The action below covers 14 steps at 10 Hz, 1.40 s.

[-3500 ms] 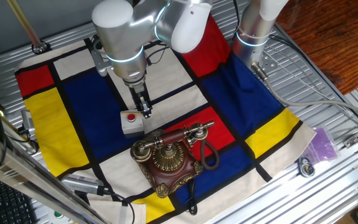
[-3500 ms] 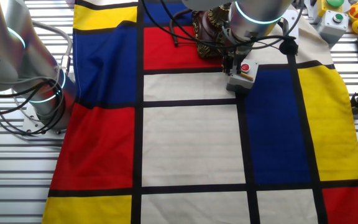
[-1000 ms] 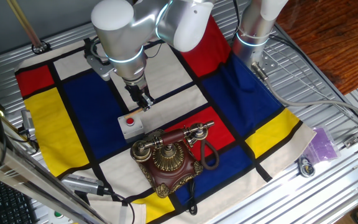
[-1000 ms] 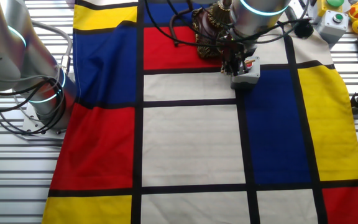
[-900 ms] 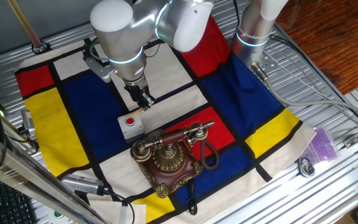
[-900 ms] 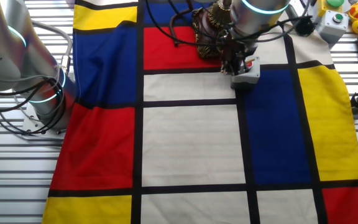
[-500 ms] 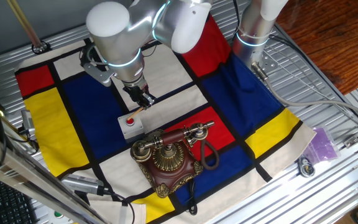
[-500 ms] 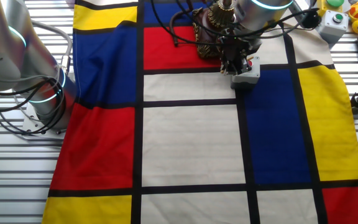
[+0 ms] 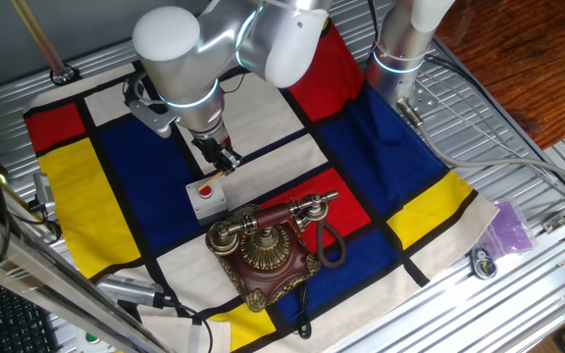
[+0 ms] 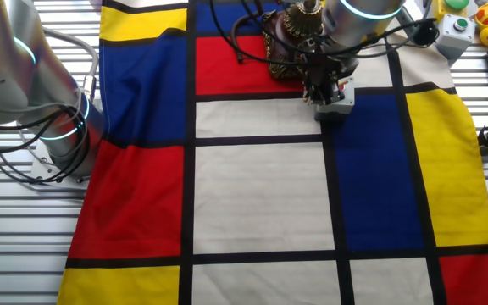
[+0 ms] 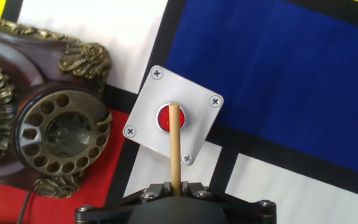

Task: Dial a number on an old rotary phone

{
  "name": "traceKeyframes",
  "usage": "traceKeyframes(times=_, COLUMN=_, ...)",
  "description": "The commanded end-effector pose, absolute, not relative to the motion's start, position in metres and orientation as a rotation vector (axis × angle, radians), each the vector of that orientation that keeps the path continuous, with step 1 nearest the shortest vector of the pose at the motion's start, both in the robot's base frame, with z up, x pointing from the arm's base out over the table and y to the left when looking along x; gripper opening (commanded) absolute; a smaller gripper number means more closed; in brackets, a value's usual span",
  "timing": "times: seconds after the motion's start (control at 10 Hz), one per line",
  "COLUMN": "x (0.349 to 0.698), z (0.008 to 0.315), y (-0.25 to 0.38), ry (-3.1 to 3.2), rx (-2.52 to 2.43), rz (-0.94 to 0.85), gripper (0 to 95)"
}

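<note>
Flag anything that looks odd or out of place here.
The claw grips a thin wooden stick, and in the hand view its tip lines up with the red button of the grey box, not the phone dial beside it. Nothing looks spilled or damaged; the handset lies on its cradle.

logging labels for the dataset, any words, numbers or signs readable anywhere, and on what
No text can be read in any view.
Rotary phone: the dial shows finger holes only; no digits are legible.
Grey box with red button: plain plate with screws, no label.
Wooden stick in the tool: unmarked.
</note>
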<state>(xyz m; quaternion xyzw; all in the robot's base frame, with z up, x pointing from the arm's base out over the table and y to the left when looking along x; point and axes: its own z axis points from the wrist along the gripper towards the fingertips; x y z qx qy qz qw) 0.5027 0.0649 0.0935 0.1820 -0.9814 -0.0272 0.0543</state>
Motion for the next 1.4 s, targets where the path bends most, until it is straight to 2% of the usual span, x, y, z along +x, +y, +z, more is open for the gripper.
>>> traceKeyframes(times=0.1, x=0.5044, z=0.0934, y=0.0655, ry=-2.953, rx=0.579, rz=-0.066, gripper=0.0)
traceKeyframes(times=1.4, x=0.5042, z=0.0937, y=0.0655, ry=-2.972, rx=0.548, rz=-0.05, gripper=0.0)
